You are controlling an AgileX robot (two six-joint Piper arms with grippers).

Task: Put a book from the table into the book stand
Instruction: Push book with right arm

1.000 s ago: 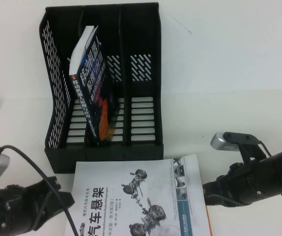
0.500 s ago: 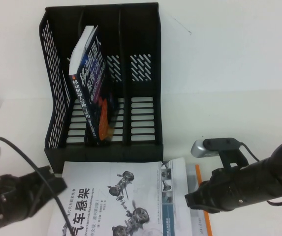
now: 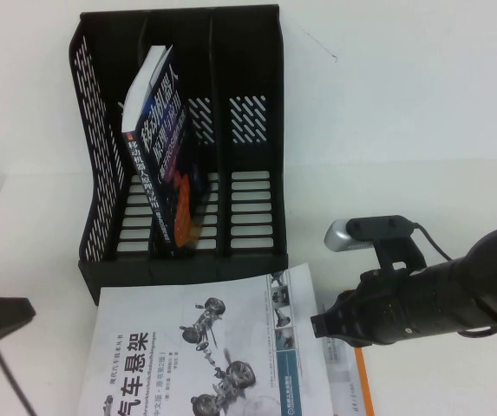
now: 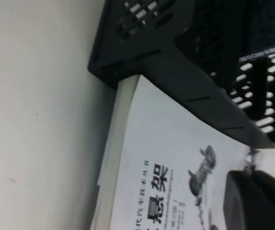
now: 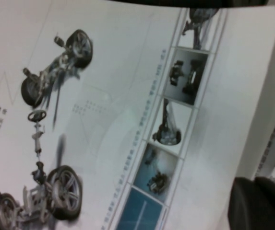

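On the table's (image 3: 421, 113) near edge, the book (image 3: 205, 347) lies flat before the book stand (image 3: 257, 87), not yet lifted. Right gripper (image 3: 322, 325) touches its edge, grip unclear; left gripper (image 3: 1, 312) closed, empty.

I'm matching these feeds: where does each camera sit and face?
High: raised on the robot's side, angled down at the table, book stand and book; right claw shows at the book's right edge.
Left wrist: looks along book toward stand; left claw, shut.
Right wrist: over cover; right claw.
All share the book.
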